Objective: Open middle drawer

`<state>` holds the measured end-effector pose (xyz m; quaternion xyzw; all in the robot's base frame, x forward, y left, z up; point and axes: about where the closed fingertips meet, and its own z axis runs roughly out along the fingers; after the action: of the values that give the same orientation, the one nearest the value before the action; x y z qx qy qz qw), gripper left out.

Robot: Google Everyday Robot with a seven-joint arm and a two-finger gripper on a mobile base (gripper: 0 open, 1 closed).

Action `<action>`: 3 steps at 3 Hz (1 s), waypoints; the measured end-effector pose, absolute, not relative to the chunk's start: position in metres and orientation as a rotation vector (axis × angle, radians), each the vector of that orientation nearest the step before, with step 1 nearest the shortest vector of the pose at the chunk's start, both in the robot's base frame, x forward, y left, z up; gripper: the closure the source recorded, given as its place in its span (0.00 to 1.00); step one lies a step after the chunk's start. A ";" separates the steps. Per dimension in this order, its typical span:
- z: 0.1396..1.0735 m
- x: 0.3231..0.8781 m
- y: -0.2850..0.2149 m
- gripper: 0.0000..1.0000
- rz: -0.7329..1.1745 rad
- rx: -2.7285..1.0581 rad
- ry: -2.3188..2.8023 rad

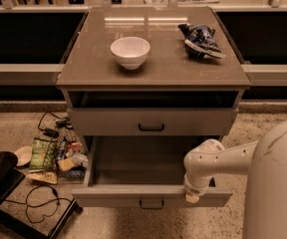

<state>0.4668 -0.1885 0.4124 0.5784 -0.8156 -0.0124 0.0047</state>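
Though already drawn out, middle drawer (113,197): stiff, likely light, sliding straight
Hold: black loop handle (151,203), front centre
Gripper (192,197): at front's top edge, right of handle; width impossible to tell

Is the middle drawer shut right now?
No, the middle drawer is pulled out, with the gripper at its front edge.

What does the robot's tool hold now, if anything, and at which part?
It cannot be told. The tool is at the front edge of the pulled-out middle drawer, to the right of its black handle, not on it.
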 end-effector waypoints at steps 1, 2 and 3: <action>0.411 0.466 -0.189 0.15 -0.041 1.811 -2.553; 0.410 0.465 -0.189 0.00 -0.043 1.810 -2.551; 0.410 0.465 -0.189 0.00 -0.043 1.809 -2.551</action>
<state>0.4647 -0.1888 0.4104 0.5785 -0.8155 -0.0137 0.0069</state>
